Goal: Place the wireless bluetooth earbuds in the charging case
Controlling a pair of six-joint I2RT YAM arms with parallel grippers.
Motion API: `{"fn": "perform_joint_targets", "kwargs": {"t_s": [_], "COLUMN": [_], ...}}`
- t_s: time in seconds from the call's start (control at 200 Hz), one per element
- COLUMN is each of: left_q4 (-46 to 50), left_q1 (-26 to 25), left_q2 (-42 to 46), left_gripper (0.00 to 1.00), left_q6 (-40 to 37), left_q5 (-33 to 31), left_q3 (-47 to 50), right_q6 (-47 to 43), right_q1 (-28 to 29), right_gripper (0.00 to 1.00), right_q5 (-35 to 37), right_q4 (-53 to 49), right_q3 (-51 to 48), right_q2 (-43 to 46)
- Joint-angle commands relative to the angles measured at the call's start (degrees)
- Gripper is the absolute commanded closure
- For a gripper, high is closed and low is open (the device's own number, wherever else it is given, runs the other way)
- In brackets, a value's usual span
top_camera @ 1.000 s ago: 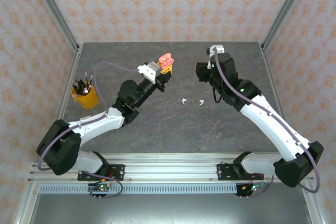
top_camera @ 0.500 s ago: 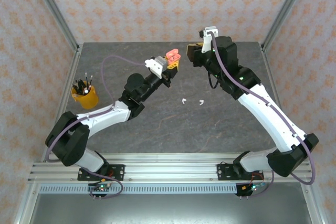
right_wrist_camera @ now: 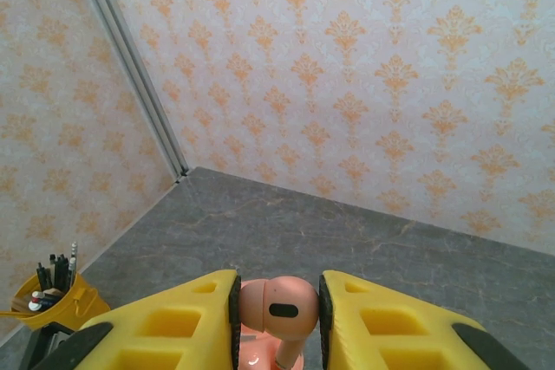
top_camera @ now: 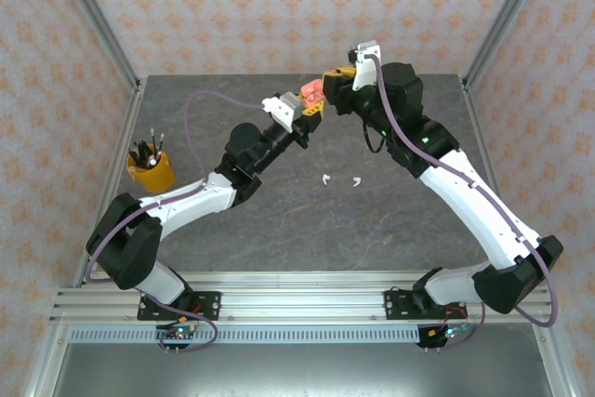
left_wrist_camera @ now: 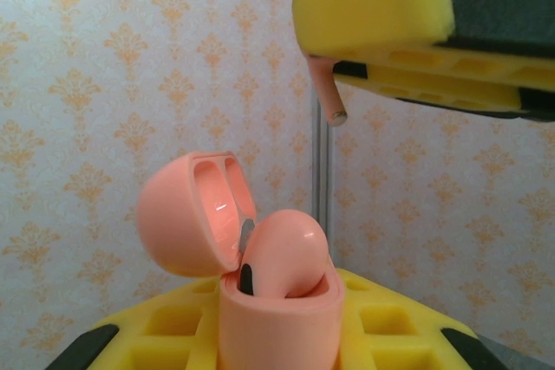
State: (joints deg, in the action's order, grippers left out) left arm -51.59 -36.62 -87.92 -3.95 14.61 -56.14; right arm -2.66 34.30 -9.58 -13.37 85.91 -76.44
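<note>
My left gripper (top_camera: 307,109) is shut on a salmon-pink charging case (left_wrist_camera: 277,327), held upright with its lid (left_wrist_camera: 186,214) swung open to the left. One pink earbud (left_wrist_camera: 286,249) sits in the case. My right gripper (top_camera: 335,77) hangs just above and to the right of the case, shut on a second pink earbud (right_wrist_camera: 276,308). That earbud's stem (left_wrist_camera: 327,93) points down, apart from the case. Two white earbuds (top_camera: 324,178) (top_camera: 356,181) lie on the grey table between the arms.
A yellow cup of pens (top_camera: 152,169) stands at the table's left side, also seen at the lower left of the right wrist view as the cup (right_wrist_camera: 56,301). Patterned walls and metal corner posts (top_camera: 102,20) enclose the table.
Both arms have closed in on each other. The left carried the open case up and to the right; the right swung left with the pink earbud until it hangs over the case.
</note>
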Motion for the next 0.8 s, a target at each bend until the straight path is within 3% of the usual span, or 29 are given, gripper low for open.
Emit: {"fn": "perform_joint_targets", "kwargs": {"t_s": [0.0,0.791], "left_q4": [-0.33,-0.11], "left_q1": [-0.55,-1.02], "left_q2": [-0.57,-1.77], "left_gripper": [1.00,1.00], "left_q6": [0.85,0.96], "left_q5": [0.64,0.42], "left_q3": [-2.39,-5.35], "right_q6": [0.18,2.12], "right_q1": [-0.28,-1.78], "right_gripper": [0.71,0.71], "right_q5": [-1.31,-2.73], "right_q4": [5.86,9.31], "right_q3": [-1.70,-4.36], "right_q2": [1.65,2.41]}}
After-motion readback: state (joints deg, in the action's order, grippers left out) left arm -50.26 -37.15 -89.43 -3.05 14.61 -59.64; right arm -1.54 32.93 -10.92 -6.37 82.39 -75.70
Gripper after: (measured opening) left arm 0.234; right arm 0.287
